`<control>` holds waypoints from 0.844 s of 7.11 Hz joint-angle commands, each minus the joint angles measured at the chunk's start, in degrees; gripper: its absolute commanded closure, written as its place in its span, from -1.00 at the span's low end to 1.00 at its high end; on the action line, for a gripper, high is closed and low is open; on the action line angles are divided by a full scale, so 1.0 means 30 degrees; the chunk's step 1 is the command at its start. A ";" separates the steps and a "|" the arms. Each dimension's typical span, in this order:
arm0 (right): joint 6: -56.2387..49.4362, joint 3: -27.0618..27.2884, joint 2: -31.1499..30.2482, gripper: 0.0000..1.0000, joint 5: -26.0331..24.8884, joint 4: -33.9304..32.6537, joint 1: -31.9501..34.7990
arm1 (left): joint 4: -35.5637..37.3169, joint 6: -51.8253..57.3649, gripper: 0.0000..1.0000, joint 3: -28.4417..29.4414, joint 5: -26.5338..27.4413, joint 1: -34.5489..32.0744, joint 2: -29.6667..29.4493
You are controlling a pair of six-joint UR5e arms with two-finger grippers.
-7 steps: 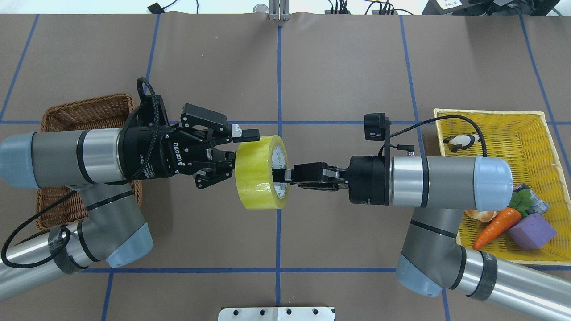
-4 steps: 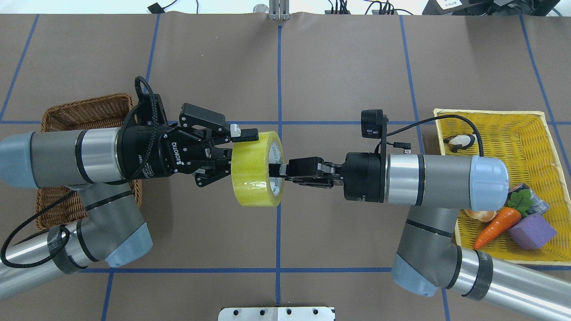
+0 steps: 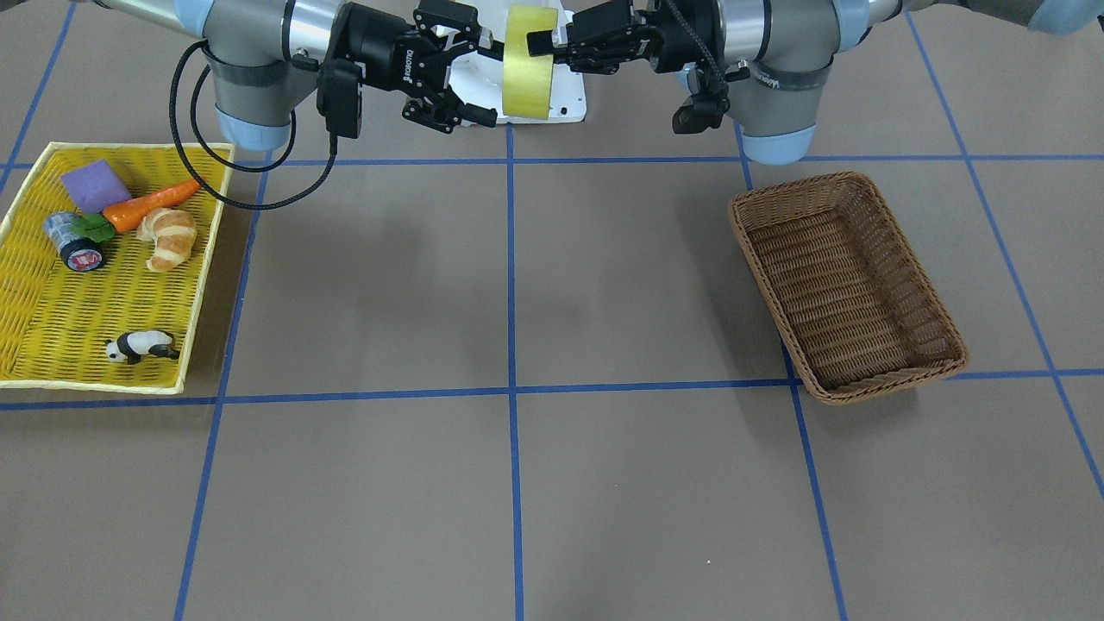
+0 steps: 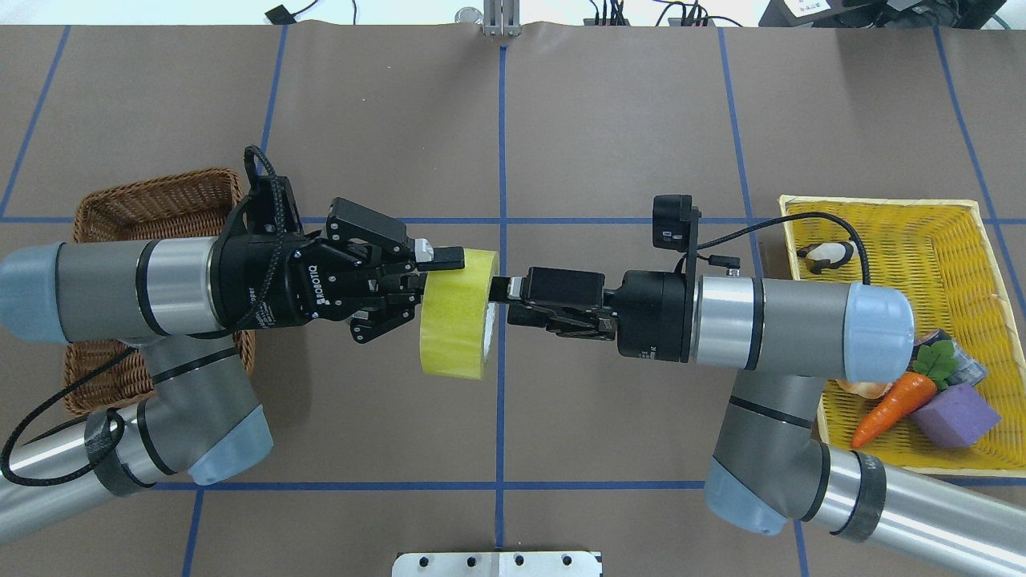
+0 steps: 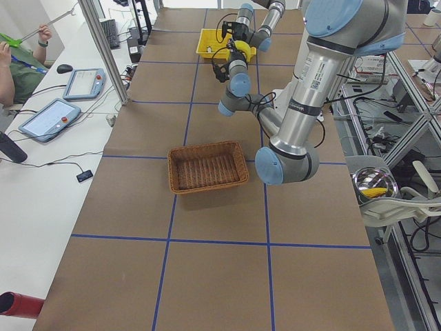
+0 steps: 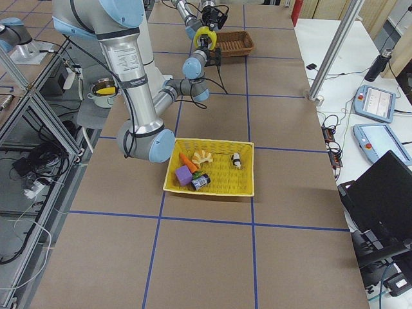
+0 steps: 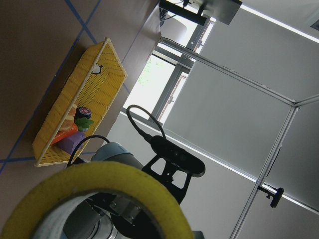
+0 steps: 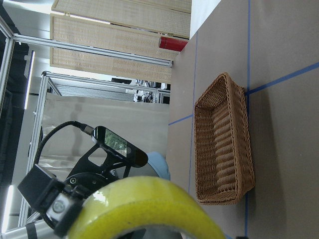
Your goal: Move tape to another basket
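The yellow-green tape (image 4: 453, 316) hangs on edge in the air between my two grippers, above the table's middle; it also shows in the front view (image 3: 528, 69). My left gripper (image 4: 433, 271) is shut on the tape's far wall, one finger outside the roll and the other hidden in the core. My right gripper (image 4: 501, 290) reaches into the core from the other side and has opened, its fingers spread apart. The brown wicker basket (image 4: 152, 200) lies under my left arm and shows empty in the front view (image 3: 849, 285).
A yellow woven tray (image 4: 922, 240) at my right holds a dark can, a carrot (image 3: 151, 205), a purple block (image 3: 95, 184), a croissant (image 3: 172, 237) and a toy panda (image 3: 138, 345). Blue tape lines cross the brown table.
My right arm stayed about where it was. The left fingers closed on the tape's wall, and the roll turned edge-on to the overhead camera.
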 commanded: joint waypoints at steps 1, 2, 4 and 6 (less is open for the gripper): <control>-0.0113 -0.0038 -0.0834 -1.00 0.0155 0.0002 0.0051 | -0.0050 0.0014 1.00 -0.0047 -0.0045 0.0001 0.0054; -0.0375 -0.0038 -0.1449 -1.00 0.0185 0.0031 0.0138 | -0.0050 0.0014 1.00 -0.0105 -0.0046 0.0001 0.0084; -0.2359 -0.0038 -0.2534 -1.00 0.0243 -0.0027 0.0546 | 0.0095 0.0159 1.00 -0.0106 -0.0133 -0.0086 0.0055; -0.3481 -0.0618 -0.2745 -1.00 0.2570 -0.1075 0.3314 | 0.1258 0.3365 1.00 -0.0106 -0.0455 -0.0727 0.0288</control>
